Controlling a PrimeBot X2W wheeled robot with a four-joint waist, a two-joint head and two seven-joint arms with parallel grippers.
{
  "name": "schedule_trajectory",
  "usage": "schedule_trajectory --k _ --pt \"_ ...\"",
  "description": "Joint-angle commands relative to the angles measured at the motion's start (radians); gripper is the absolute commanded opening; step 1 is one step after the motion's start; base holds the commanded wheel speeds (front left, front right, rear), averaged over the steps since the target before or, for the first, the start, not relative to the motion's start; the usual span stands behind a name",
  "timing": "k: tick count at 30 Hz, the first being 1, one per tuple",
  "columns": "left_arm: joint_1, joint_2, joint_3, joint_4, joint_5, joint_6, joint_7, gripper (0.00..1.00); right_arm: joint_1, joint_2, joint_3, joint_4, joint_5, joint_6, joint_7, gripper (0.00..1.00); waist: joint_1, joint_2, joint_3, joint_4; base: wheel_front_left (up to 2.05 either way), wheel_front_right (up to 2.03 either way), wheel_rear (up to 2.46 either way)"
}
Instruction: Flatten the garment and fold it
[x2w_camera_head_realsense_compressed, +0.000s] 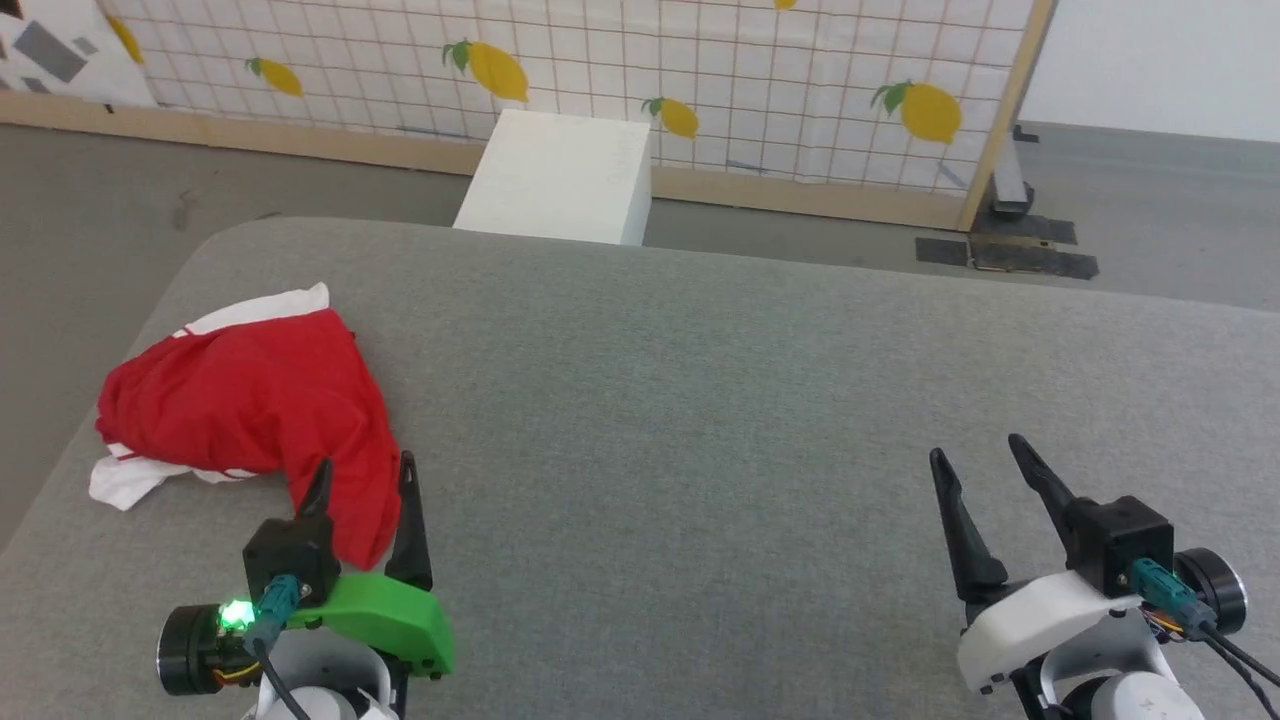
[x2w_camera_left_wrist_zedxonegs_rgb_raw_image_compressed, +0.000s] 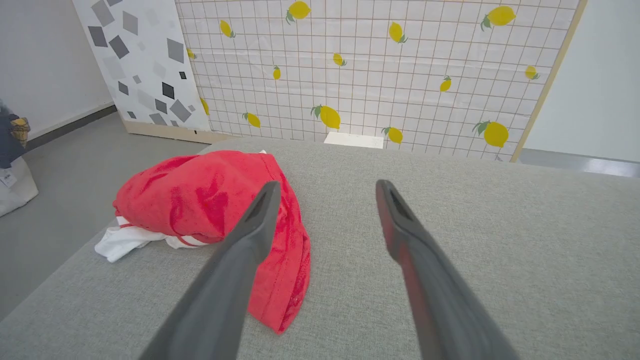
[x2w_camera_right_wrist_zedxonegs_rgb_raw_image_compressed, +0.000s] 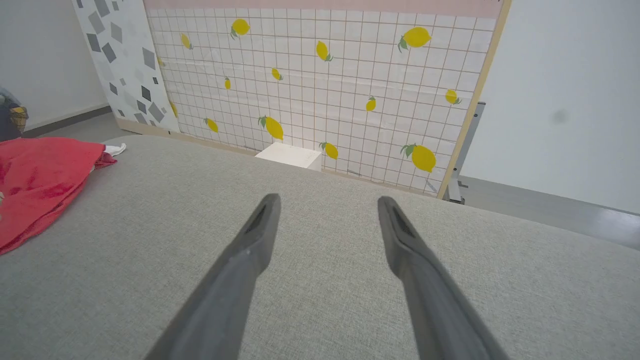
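- The garment (x2w_camera_head_realsense_compressed: 250, 400), a red shirt with white panels, lies bunched in a heap on the far left side of the grey fabric-covered bench (x2w_camera_head_realsense_compressed: 700, 400), close to its left edge. A white part pokes out at the back and another at the lower left, and one red flap trails toward the robot.
- Progress, as I judge it: nothing is flattened and no fold is made. The whole task is ahead, beginning with taking hold of the cloth and spreading it out.
- The left end effector (x2w_camera_head_realsense_compressed: 364, 460) stands with its fingers spread wide and holds nothing. The trailing red flap lies well below its fingers; they do not touch.
- The right end effector (x2w_camera_head_realsense_compressed: 977, 448) is likewise spread wide and empty, over bare bench well apart from the garment, which lies far off to its left.
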Motion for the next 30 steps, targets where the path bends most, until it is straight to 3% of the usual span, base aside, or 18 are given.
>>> schedule_trajectory --k 1,30 --pt "-0.007 0.009 0.003 0.005 -0.008 0.009 -0.011 1.0 -0.02 0.001 0.004 0.004 0.008 -0.001 -0.013 1.0 0.0 0.0 0.002 0.017 0.0 0.0 0.0" --pt "0.03 0.015 0.037 0.023 -0.046 0.058 -0.074 1.0 -0.043 0.001 0.05 0.039 0.028 -0.001 -0.06 1.0 0.0 0.0 0.006 0.169 0.0 0.0 0.0"
